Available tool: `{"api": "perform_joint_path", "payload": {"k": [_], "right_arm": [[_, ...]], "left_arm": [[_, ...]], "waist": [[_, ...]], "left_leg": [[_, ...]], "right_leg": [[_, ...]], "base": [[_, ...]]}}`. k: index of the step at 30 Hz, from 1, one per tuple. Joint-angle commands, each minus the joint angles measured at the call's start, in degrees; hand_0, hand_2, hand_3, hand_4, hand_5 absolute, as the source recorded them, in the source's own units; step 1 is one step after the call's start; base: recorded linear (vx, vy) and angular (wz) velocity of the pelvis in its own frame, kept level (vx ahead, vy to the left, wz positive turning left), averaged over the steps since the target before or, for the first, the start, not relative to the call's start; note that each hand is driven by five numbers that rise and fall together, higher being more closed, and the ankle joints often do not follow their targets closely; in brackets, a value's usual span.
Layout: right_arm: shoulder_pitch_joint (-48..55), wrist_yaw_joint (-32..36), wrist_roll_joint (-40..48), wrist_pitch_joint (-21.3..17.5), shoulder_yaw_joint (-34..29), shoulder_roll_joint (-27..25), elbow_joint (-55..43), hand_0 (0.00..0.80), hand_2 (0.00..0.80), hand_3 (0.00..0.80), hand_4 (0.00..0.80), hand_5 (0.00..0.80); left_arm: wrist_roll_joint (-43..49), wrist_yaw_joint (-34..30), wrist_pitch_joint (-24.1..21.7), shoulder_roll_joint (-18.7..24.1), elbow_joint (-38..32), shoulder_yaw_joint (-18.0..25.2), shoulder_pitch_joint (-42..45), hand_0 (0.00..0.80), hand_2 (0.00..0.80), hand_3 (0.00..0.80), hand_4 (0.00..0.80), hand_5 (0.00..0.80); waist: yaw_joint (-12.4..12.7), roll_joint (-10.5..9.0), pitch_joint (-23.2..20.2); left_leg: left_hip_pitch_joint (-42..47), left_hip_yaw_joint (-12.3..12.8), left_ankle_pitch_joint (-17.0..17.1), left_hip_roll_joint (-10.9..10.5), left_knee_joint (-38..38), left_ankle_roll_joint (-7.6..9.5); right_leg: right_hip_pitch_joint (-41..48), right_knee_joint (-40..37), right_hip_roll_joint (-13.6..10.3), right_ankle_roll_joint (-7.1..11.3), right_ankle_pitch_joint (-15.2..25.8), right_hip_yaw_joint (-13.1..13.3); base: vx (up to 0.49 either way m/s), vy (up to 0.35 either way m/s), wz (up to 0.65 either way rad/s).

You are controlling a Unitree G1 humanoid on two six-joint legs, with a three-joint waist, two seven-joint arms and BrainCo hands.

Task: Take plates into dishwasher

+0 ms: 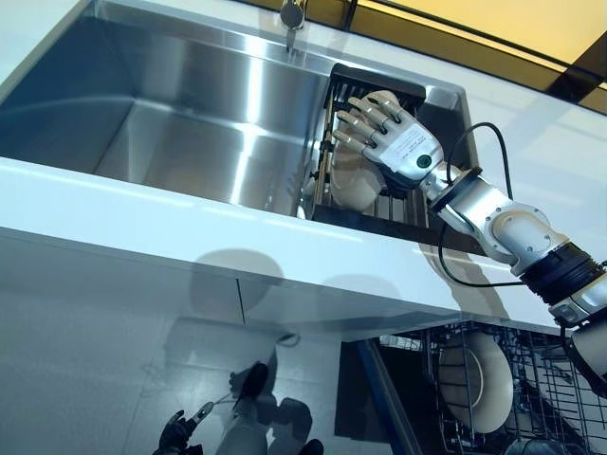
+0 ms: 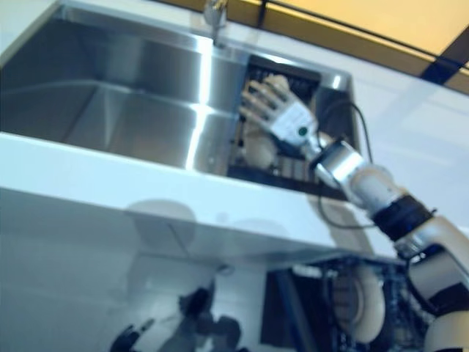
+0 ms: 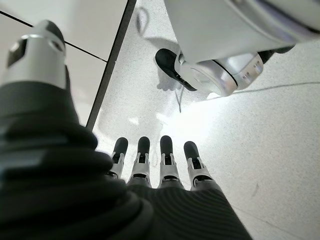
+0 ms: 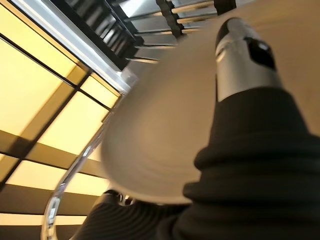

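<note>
A cream plate [image 1: 353, 182] stands on edge in the black dish rack [image 1: 379, 204] at the right end of the sink. My right hand [image 1: 394, 137] is over the rack, its fingers spread and nearly straight above the plate's rim. In the right wrist view the plate [image 4: 165, 130] fills the middle of the frame with the thumb [image 4: 242, 60] lying across its face. Another cream plate [image 1: 479, 379] stands in the dishwasher's wire basket [image 1: 541, 398] at the lower right. My left hand [image 1: 180, 431] hangs low near the floor, fingers [image 3: 167, 160] straight and empty.
The steel sink basin [image 1: 190, 123] lies left of the rack, with the faucet [image 1: 292, 14] at its back edge. The white countertop's front edge [image 1: 190, 218] runs between the sink and the open dishwasher below.
</note>
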Motion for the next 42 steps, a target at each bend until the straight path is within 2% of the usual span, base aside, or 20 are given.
{"api": "perform_joint_path", "payload": {"k": [1,2,3,4,8,23,30,42], "right_arm": [[-5.4,-0.6,-0.2,3.2,3.8,-1.0,-1.8,0.000,0.000,0.000,0.000,0.000],[-5.6,-0.4,-0.6,3.4,3.9,-1.0,-1.7,0.395,0.395,0.395,0.395,0.395],[-5.8,-0.4,-1.3,3.7,4.0,-0.8,-1.7,0.489,0.489,0.489,0.489,0.489],[-6.0,-0.4,-1.8,4.0,4.2,-0.8,-1.5,0.800,0.800,0.800,0.800,0.800],[-5.6,0.3,-1.1,5.6,3.8,-0.8,-1.2,0.800,0.800,0.800,0.800,0.800],[-3.6,4.7,2.1,5.7,1.2,-3.4,0.3,0.800,0.800,0.800,0.800,0.800],[-2.3,3.5,2.5,6.4,-0.3,-4.5,0.8,0.800,0.800,0.800,0.800,0.800],[-1.1,0.7,19.7,13.7,-7.5,-8.4,3.4,0.800,0.800,0.800,0.800,0.800]], "left_arm": [[-2.2,0.6,-1.8,-0.3,0.6,-3.4,-0.3,0.000,0.000,0.000,0.000,0.000],[-2.3,0.7,-1.9,-0.3,0.5,-3.5,-0.4,0.000,0.000,0.000,0.000,0.000],[-2.4,0.7,-1.9,-0.4,0.5,-3.4,-0.4,0.000,0.000,0.000,0.000,0.000],[-2.3,0.7,-2.1,-0.5,0.6,-3.4,-0.2,0.000,0.000,0.000,0.000,0.000],[-1.8,1.0,-1.9,-0.5,0.1,-2.9,0.1,0.000,0.000,0.000,0.000,0.000],[0.1,0.3,-2.5,-0.5,1.0,-1.9,2.8,0.000,0.000,0.000,0.000,0.000],[0.7,0.4,-3.1,-0.9,1.4,-2.0,4.2,0.000,0.000,0.000,0.000,0.000],[2.4,0.2,-3.4,-1.9,2.6,-1.1,5.8,0.000,0.000,0.000,0.000,0.000]], "waist": [[1.4,1.43,-0.9],[1.4,1.41,-0.9],[1.4,1.41,-0.9],[1.4,1.33,-1.0],[1.5,1.00,-1.3],[0.0,1.18,-5.3],[-0.6,1.47,-6.8],[-2.8,2.03,-11.5]], "left_leg": [[4.2,2.5,-4.8,3.1,-1.6,-1.81],[4.0,2.4,-4.5,2.9,-1.6,-1.68],[4.0,2.3,-4.5,2.9,-1.6,-1.68],[4.0,2.3,-4.5,2.9,-1.6,-1.69],[4.2,2.4,-4.6,3.0,-1.6,-1.71],[7.8,3.7,-5.7,3.1,-1.6,-1.49],[9.4,4.1,-6.3,2.9,-1.6,-1.42],[13.1,4.9,-7.8,2.2,-1.6,-0.85]], "right_leg": [[-3.6,1.9,-1.1,1.01,4.4,-1.4],[-3.7,1.9,-1.2,1.07,4.6,-1.5],[-3.7,1.9,-1.2,1.05,4.6,-1.6],[-3.7,1.9,-1.2,1.06,4.5,-1.6],[-3.5,1.9,-1.2,1.09,4.4,-1.7],[-0.7,1.1,-1.4,1.37,4.6,-0.5],[0.6,0.6,-1.5,1.55,4.7,0.2],[3.0,0.3,-1.6,1.68,4.2,2.9]], "base": [[-0.009,0.011,0.03],[0.000,0.000,0.00],[0.000,0.000,0.00],[0.000,0.000,0.00],[0.022,-0.010,0.04],[0.031,0.008,-0.01],[0.014,0.002,-0.06],[0.013,0.020,-0.07]]}}
